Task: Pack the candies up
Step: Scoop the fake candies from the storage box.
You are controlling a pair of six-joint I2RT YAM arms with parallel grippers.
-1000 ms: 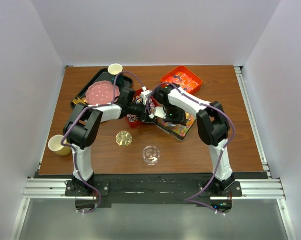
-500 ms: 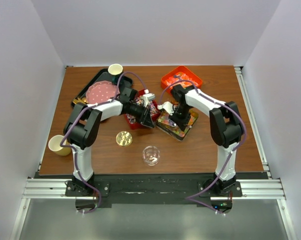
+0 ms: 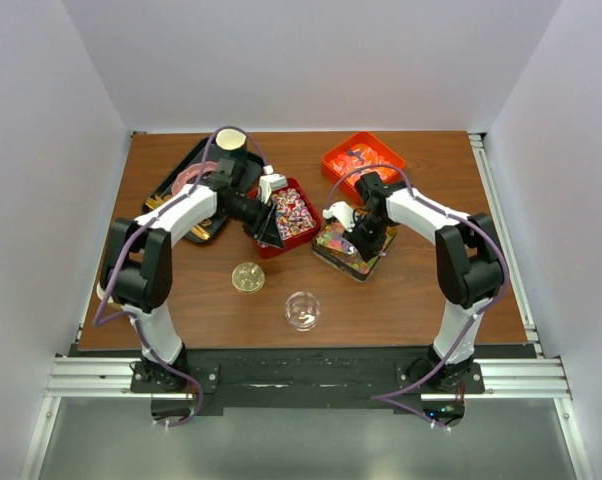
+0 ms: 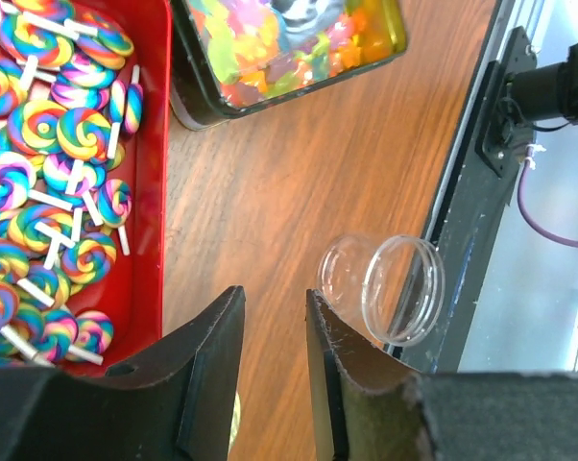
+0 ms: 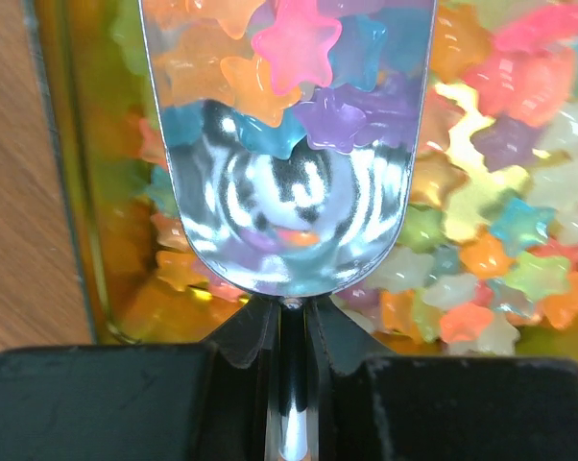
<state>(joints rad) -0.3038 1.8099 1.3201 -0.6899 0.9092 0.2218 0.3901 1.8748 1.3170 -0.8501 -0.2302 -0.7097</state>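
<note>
A brown wooden bench point(image 3: 421, 290) carries a red tray point(image 4: 153, 144) full of swirl lollipops point(image 4: 49, 144) and, just beside it, a dark tin point(image 5: 68, 192) of star jellies point(image 5: 519, 230). The right gripper point(image 5: 291, 336) clamps the handle of a silver scoop point(image 5: 289, 221), which holds several jellies over the tin. The left gripper point(image 4: 273, 327), slightly parted and holding nothing, hovers by the red tray, near a clear jar point(image 4: 385, 288).

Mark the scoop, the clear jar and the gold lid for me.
scoop point(image 5: 289, 229), right wrist view, bare middle of its bowl.
clear jar point(image 4: 377, 286), left wrist view, its transparent side wall.
gold lid point(image 3: 248, 277), top external view, centre of its disc.
</note>
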